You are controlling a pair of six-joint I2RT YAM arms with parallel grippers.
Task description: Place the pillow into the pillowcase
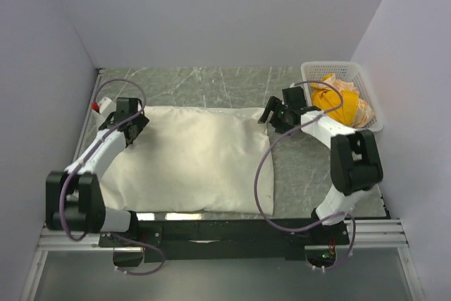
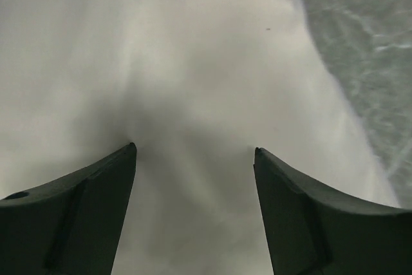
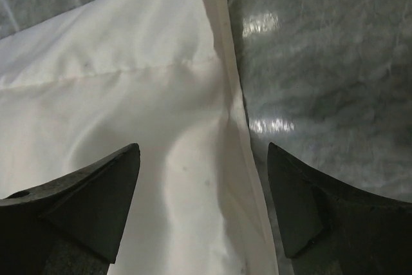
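Logged pillowcase (image 1: 187,160) lying flat on counter (image 1: 211,82), from centre toward 9 o'clock, slack and softly wrinkled, with flat edges. Cannot separate pillow from its cover in any view (only sheeny cream cloth showing). Found left fingers (image 1: 132,126) over the 10 o'clock corner of the pillowcase, spread wide, clasping nothing; saw only smooth cloth below the tips in wrist view. Found right fingers (image 1: 276,113) at the 2 o'clock corner, likewise wide apart and empty, straddling the hemmed side edge (image 3: 228,114), one tip above cloth, the other above bare counter. Noted white basket (image 1: 337,66) at 2 o'clock of counter, holding orange cloth (image 1: 331,103), not touching the pillowcase.
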